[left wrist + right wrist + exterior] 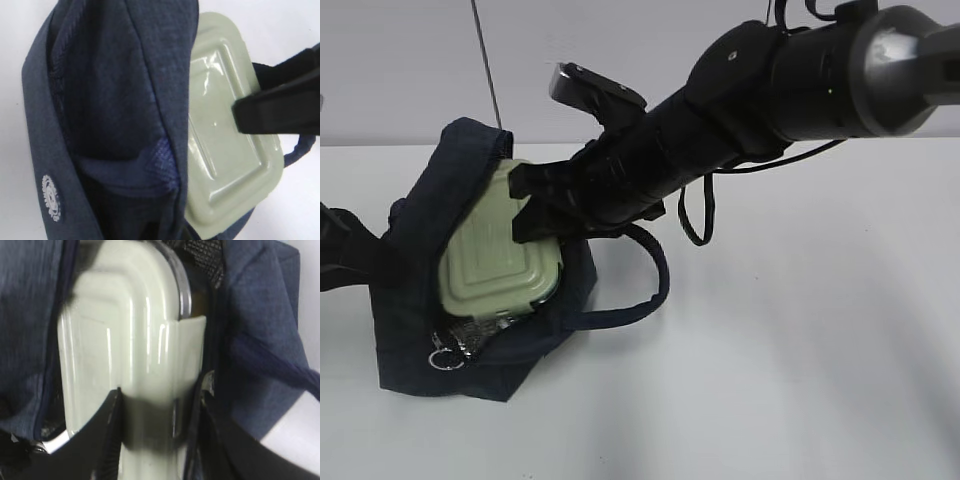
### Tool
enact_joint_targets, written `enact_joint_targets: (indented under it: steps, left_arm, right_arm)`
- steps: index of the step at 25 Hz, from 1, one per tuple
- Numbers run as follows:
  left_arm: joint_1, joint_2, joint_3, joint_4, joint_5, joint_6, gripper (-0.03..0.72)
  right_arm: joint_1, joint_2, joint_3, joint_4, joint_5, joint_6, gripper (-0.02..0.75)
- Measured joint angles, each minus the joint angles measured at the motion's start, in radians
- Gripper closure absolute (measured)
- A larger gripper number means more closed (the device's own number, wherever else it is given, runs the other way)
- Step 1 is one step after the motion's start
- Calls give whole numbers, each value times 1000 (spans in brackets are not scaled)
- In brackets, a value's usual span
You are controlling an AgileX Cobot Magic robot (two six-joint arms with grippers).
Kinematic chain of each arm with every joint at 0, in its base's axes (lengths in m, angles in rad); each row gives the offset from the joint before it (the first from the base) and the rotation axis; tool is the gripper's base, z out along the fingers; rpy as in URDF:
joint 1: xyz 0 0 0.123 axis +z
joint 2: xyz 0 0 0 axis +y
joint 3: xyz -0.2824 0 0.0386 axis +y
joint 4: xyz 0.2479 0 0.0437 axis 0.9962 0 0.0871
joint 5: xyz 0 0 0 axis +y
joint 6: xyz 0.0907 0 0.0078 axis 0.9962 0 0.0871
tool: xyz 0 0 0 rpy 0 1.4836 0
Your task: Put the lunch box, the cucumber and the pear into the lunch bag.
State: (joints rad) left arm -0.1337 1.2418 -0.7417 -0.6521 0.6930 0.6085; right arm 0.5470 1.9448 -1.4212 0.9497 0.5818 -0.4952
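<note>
Hiding lunch box [495, 262] base: lunch bag [415, 290]

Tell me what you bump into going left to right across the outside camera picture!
Dark navy fabric lunch bag → silver ring zip pull → pale sage-green lidded lunch box → black right gripper, jaws clamped on the box → bag's padded loop handle → bare white table.
</note>
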Motion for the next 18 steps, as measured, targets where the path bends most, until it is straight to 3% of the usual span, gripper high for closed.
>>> enact_joint_targets:
  steps: [3, 4, 5, 18]
  left_arm:
    - [0, 0, 0, -10, 1, 0, 687]
    - [0, 0, 0, -11, 3, 0, 687]
    - [0, 0, 0, -12, 4, 0, 687]
    - [0, 0, 0, -13, 8, 3, 687]
  right_arm:
    - [0, 25, -44, -30, -15, 43, 465]
    - [0, 31, -55, -40, -17, 62, 432]
    - [0, 41, -67, -51, -20, 79, 465]
    - [3, 104, -163, -65, 13, 94, 465]
